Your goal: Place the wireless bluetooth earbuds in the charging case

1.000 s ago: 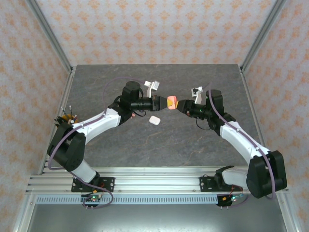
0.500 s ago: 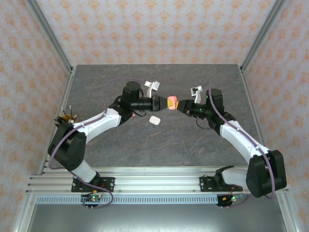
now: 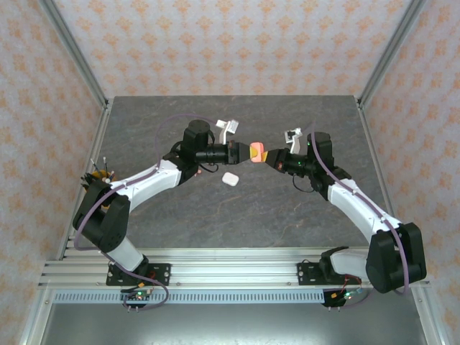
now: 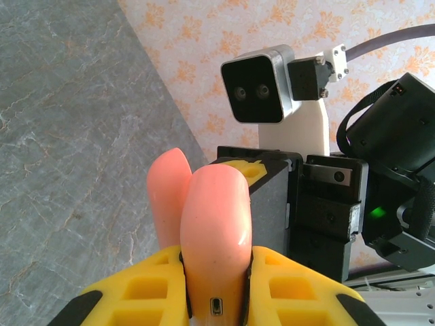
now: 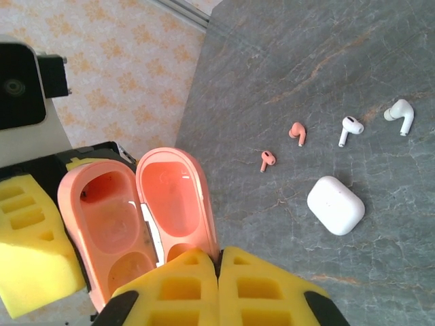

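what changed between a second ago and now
The right gripper closed its jaws at the coral case's open lid; whether it pinches it is unclear. Nothing else visibly moved: the left gripper still clamps the case, and the white case stays on the table.

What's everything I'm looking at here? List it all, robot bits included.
Coral charging case: one, coral, lid open, held in the air between the two grippers.
White charging case: one, white, closed, lying on the table.
Coral earbuds: two, coral, loose on the table near the white case.
White earbuds: two, white, loose on the table beside the coral ones.
Table: one, grey stone pattern.
Walls: cream with an orange pattern, around the table.
Left gripper: one, yellow fingers, clamped on the coral case's base.
Right gripper: one, yellow fingers, closed on the lid's rim.
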